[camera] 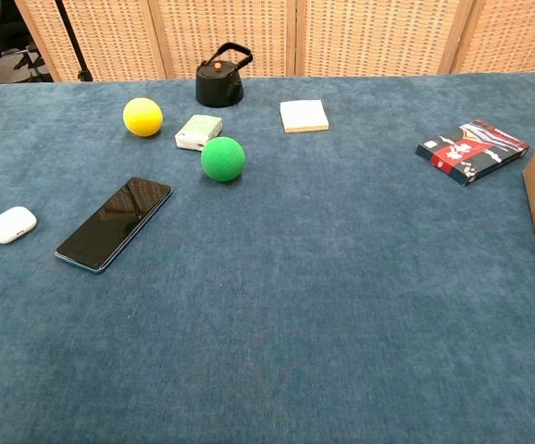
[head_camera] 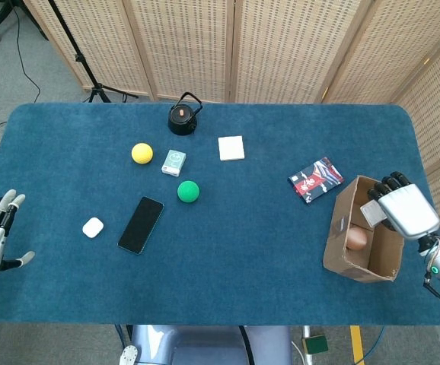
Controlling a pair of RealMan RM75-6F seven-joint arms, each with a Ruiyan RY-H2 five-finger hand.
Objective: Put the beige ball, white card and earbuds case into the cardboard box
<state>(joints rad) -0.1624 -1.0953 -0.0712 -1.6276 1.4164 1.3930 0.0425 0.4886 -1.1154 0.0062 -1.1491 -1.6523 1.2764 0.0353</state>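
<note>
Head view: beige ball (head_camera: 355, 239) inside cardboard box (head_camera: 340, 251); my right hand (head_camera: 403, 209) above, fingers curled (grip unclear); next, white card (head_camera: 231, 147).

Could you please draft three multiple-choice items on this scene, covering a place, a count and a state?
1. Where is the beige ball?
A. Beside the kettle
B. Inside the cardboard box
C. On the phone

2. How many balls lie on the table outside the box?
A. Two
B. Three
C. None

3. The right robot hand is:
A. Resting on the phone
B. Gripping the kettle
C. Over the box

Key: 1 B, the head view shows it in the box; 2 A, yellow ball and green ball; 3 C, it sits above the box's far rim.
</note>
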